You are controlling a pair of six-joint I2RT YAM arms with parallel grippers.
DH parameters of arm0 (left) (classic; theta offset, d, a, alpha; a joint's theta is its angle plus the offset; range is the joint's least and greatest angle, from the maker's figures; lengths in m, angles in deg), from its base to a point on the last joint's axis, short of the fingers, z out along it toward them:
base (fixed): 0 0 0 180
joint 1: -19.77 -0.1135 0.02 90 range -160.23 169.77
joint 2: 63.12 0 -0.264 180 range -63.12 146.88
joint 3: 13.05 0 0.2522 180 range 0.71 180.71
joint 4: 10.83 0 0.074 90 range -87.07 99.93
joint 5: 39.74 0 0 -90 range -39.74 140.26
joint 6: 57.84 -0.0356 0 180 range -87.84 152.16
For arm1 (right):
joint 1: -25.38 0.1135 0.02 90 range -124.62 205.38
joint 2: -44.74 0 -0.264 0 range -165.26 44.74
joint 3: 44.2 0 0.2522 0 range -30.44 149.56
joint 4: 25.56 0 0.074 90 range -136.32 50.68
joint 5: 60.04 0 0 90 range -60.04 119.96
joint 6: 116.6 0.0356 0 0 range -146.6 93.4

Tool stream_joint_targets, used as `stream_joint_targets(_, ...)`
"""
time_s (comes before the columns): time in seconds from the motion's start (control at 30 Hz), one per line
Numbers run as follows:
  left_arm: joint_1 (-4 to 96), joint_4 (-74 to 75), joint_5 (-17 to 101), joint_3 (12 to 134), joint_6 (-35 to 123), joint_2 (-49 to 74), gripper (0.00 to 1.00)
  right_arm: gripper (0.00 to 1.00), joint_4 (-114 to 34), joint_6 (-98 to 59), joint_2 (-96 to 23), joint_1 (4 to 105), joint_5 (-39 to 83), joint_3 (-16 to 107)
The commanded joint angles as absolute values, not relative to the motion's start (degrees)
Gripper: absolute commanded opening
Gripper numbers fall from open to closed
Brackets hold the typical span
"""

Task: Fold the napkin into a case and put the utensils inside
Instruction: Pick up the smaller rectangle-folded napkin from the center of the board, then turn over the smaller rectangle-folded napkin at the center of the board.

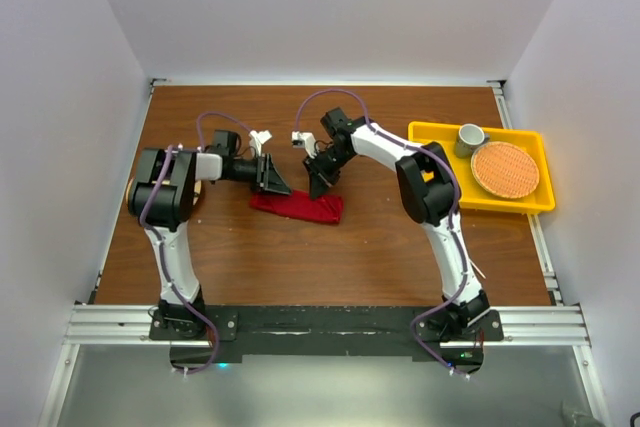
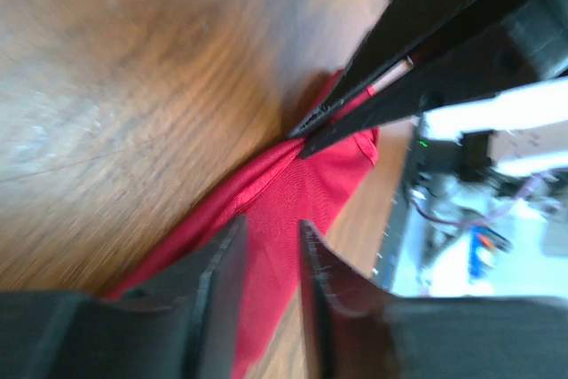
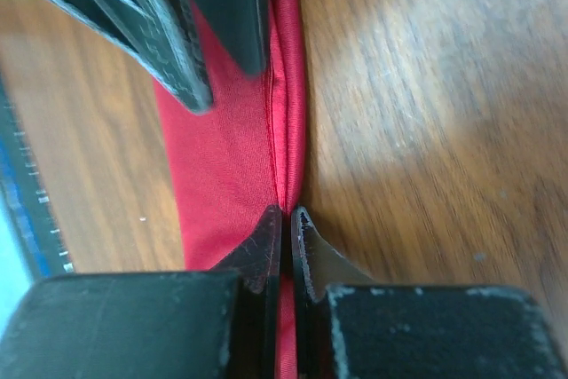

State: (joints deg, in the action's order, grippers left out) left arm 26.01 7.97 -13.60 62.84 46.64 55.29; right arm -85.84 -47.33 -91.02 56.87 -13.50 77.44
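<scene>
The deep-red napkin (image 1: 296, 207) lies on the brown table as a narrow folded strip, like a case. In the right wrist view my right gripper (image 3: 286, 212) is shut on the napkin's (image 3: 222, 157) folded hem along its far edge. My left gripper (image 1: 275, 179) hovers over the strip's left end. In the left wrist view the left gripper (image 2: 271, 224) shows a narrow gap between its fingers, with red napkin (image 2: 293, 175) beyond and nothing pinched. The right gripper's tips (image 2: 306, 135) meet on the cloth ahead of it. The utensils are out of view.
A yellow tray (image 1: 440, 132) stands at the right of the table, holding a grey cup (image 1: 471, 137) and a round orange woven mat (image 1: 505, 169). White walls close in the table on three sides.
</scene>
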Motion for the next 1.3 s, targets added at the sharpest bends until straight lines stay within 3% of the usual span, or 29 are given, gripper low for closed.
stream_joint_targets(0.0,23.64,3.81,-7.13,63.90,47.01,47.02,0.44,0.00,-79.41,-47.60,-80.87,57.02,-3.71,72.58)
stream_joint_targets(0.3,15.29,9.25,-6.96,67.16,45.70,37.43,0.50,0.00,-62.19,-55.50,-68.30,60.53,15.44,60.37)
stream_joint_targets(0.73,6.24,18.40,-7.04,61.27,37.09,29.70,0.50,0.00,-14.82,-75.80,-61.25,76.52,45.23,27.77)
stream_joint_targets(1.27,1.84,24.20,-7.22,53.27,28.39,22.22,0.50,0.00,18.07,-94.70,-62.48,92.43,57.30,8.16)
